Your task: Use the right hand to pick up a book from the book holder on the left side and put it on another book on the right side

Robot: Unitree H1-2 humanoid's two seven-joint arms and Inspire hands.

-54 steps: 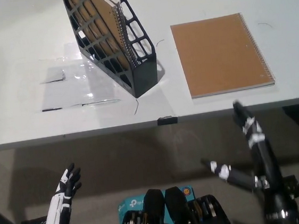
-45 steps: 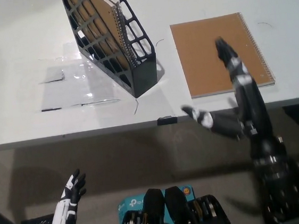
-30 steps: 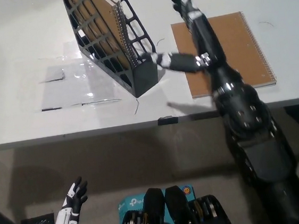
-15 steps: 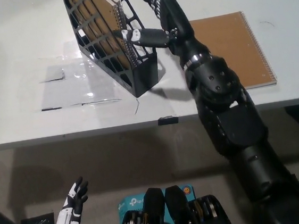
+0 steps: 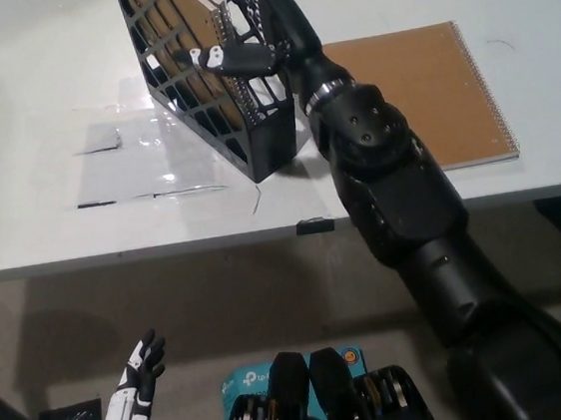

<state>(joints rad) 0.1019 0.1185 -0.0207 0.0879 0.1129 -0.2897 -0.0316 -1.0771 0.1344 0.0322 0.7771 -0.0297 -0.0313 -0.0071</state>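
A black lattice book holder (image 5: 182, 80) stands tilted on the white table, left of centre, with a brown spiral-bound book (image 5: 184, 25) upright inside it. My black right hand (image 5: 259, 22) reaches over the holder's right wall at the top of that book; one finger lies across the book's cover and the others are spread above the rim. No grasp on the book shows. A second brown spiral notebook (image 5: 427, 94) lies flat on the table to the right, partly covered by my right arm. My white left hand (image 5: 133, 386) rests low at the lower left, fingers apart.
The white table (image 5: 37, 85) runs across the upper picture; its front edge (image 5: 164, 244) crosses at mid-height. A clear plastic sheet (image 5: 139, 155) lies taped left of the holder. A small black clip (image 5: 312, 227) sits on the table edge.
My right arm has risen from below the table edge, swung up and left across the flat notebook, and now reaches the holder's top. The left hand has stayed at about the same height.
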